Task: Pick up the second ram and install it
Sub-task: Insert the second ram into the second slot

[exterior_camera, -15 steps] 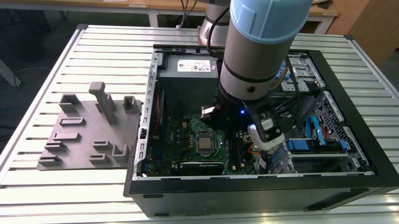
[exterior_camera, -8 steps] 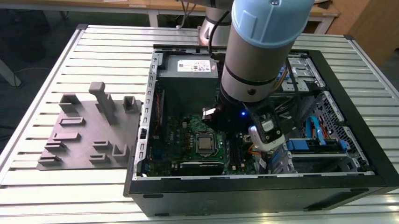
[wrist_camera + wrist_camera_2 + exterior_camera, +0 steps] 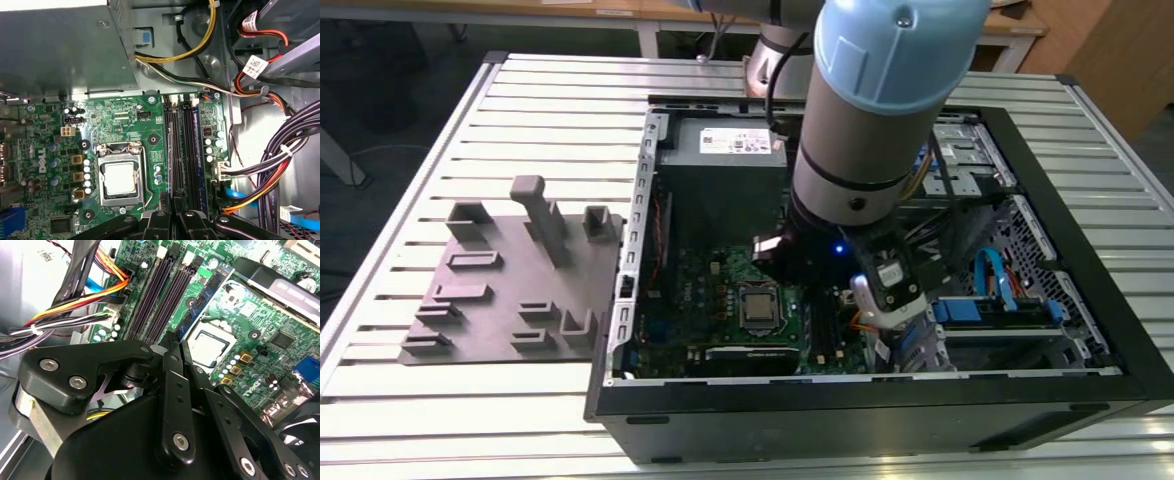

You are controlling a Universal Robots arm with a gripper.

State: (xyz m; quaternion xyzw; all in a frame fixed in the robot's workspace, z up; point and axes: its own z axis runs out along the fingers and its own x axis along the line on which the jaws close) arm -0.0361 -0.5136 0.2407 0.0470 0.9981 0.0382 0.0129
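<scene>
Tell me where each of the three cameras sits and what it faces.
Exterior view: off the arm, above, facing the open black computer case on the slatted metal table; the arm's blue-capped joint shows.
First wrist view: on the arm, looking down at the green motherboard; black fingers show at one edge.
Second wrist view: on the arm, behind the gripper, looking along it.
Both wrist views share the silver square processor and dark memory slots.

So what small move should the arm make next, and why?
Probably ease straight down, keeping the memory stick lined up with an empty slot. The jaws seem shut on the stick's middle. It hangs just above the dark slots beside the processor and doesn't look seated yet.
</scene>
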